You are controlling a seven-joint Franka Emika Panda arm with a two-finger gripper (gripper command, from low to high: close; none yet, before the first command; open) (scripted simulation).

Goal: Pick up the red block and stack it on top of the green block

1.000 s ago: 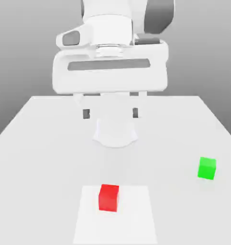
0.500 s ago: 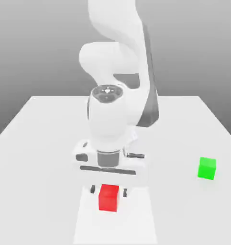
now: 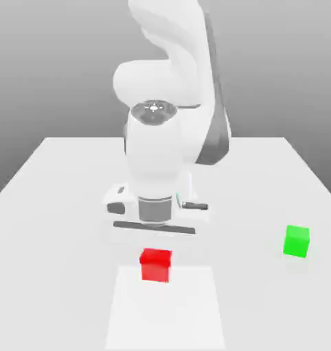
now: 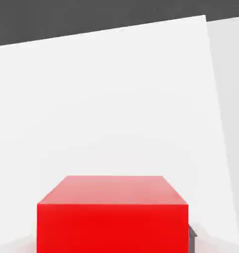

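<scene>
Checking the exterior view first: you have the arm bent low over the table [image 3: 51, 206], its hand just behind the red block [image 3: 155, 264]. The red block is held in the air toward the near edge, roughly mid-width, above a paler patch of the table top. The green block [image 3: 297, 241] stands alone well apart from it, toward the exterior view's right, w/ nothing on top. The fingers are masked by the hand body and the block, but with the block off the table the gripper must be gripping.

Hand view: the red block [image 4: 113, 215] is very close under the camera, squarely lined up; white table beyond. A dark sliver at the block's side may be a finger, but contact can't be confirmed from this view alone.

Status, as a judgement: approach to the red block looks done, grasp too. The lift has begun; carry across to the green block, placing on top and release are all outstanding, approx. most of the task.
</scene>
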